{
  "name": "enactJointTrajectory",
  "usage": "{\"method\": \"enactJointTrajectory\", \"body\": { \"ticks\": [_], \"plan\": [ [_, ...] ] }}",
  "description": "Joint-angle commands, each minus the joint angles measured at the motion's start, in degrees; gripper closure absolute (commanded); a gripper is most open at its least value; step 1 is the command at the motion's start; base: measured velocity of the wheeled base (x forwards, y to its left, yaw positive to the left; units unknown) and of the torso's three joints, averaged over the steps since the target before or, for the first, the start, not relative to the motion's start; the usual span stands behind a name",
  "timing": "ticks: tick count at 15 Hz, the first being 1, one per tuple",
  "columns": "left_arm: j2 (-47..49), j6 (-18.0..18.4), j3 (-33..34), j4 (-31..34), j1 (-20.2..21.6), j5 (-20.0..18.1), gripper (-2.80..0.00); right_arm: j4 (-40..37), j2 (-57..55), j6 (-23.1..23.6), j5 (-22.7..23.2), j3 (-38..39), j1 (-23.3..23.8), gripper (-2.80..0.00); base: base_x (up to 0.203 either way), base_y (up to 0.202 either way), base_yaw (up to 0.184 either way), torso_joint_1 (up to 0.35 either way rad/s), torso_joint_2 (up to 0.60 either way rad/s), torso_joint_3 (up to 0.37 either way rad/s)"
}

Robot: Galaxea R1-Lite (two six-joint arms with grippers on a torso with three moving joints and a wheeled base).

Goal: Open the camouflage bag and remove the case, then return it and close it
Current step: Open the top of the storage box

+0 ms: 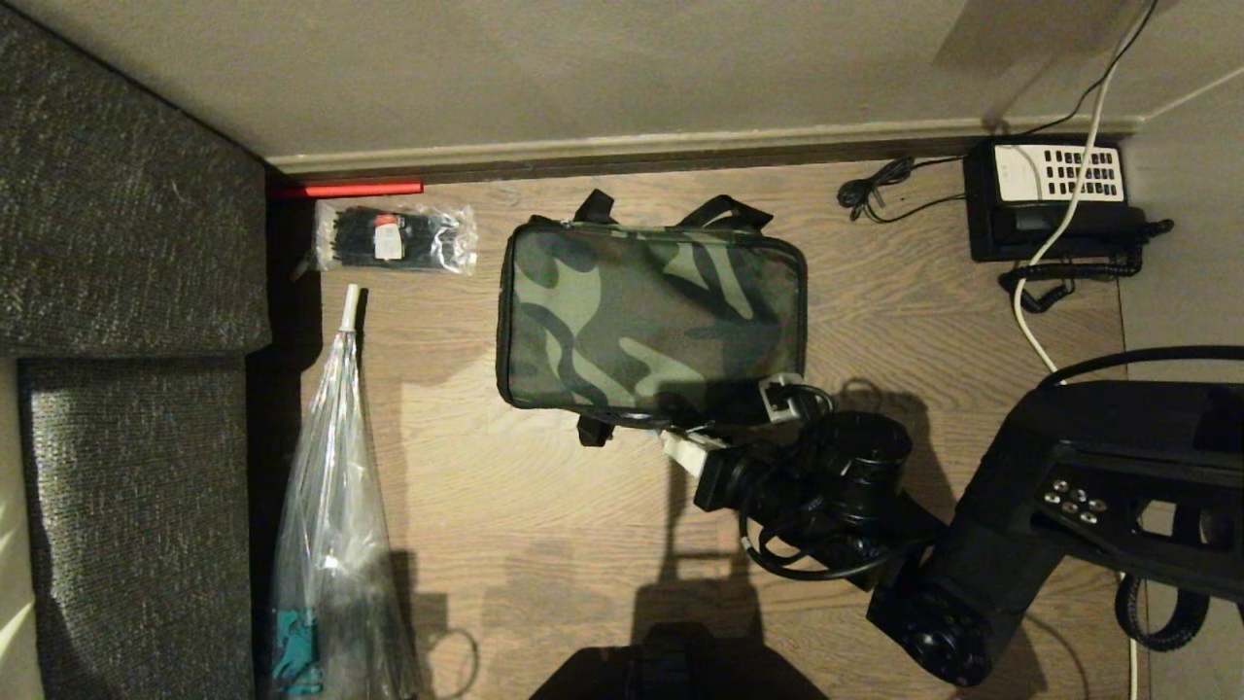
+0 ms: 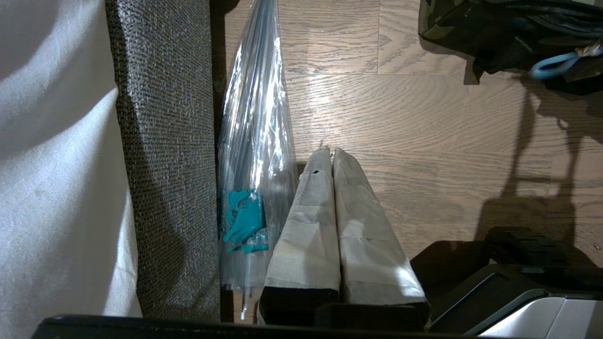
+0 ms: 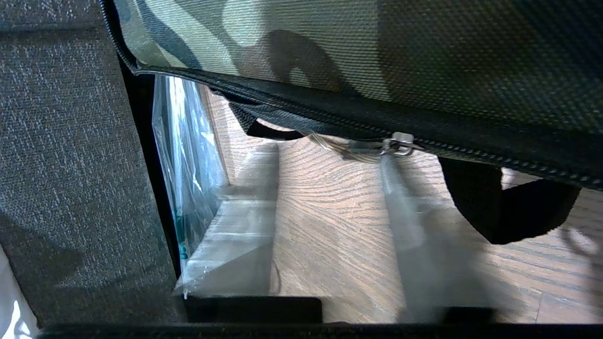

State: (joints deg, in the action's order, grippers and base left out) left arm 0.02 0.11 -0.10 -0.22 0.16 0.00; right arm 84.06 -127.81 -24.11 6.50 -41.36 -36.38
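Camouflage fabric in green, brown and black covers the boxy soft bag (image 1: 651,316), which lies flat on the wood-grain floor (image 1: 544,525) with its black-trimmed zipper run all the way round and its lid down; black straps poke out at its far edge and near its front edge. The black hard case is nowhere to be seen, so whether it sits inside cannot be told. The right gripper (image 1: 734,420), on a black arm reaching in from the right, sits at about the middle of the bag's near edge, its pale taped fingers (image 3: 235,245) standing apart on either side of the small metal clip (image 3: 398,145) that hangs from the zipper; the right wrist view shows floor between the fingers, and whether they touch the clip cannot be told. The left gripper (image 2: 330,155) hangs away from the bag beside the grey woven sofa (image 1: 126,292), its two taped fingers (image 2: 306,226) pressed flat together with nothing between them. A long clear plastic sleeve with teal print (image 1: 330,525) lies along the sofa's edge. Near the wall are a small clear packet of black cable ties (image 1: 394,236) and a thin red bar (image 1: 350,188). In the far right corner sits a black telephone with a white keypad (image 1: 1054,194), with a white cable (image 1: 1059,233) trailing over it.
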Motion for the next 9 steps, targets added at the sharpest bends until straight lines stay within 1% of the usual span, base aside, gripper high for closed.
{"method": "enactJointTrajectory", "body": {
  "ticks": [1,6,9],
  "plan": [
    [-0.11,-0.02,0.01,-0.04,0.02,0.0,0.0,0.49,0.26,0.01,0.09,-0.12,-0.18,0.0,0.0,0.0,0.0,0.0,0.0,0.0],
    [-0.11,0.05,0.01,-0.04,0.02,0.0,0.0,0.57,1.8,0.21,0.18,1.43,-0.1,0.0,0.0,0.0,0.0,0.0,0.0,0.0],
    [-0.11,-0.02,0.01,-0.04,0.02,0.0,0.0,0.26,4.66,0.05,1.05,6.7,-0.01,0.0,0.0,0.0,0.0,0.0,0.0,0.0]
  ]
}}
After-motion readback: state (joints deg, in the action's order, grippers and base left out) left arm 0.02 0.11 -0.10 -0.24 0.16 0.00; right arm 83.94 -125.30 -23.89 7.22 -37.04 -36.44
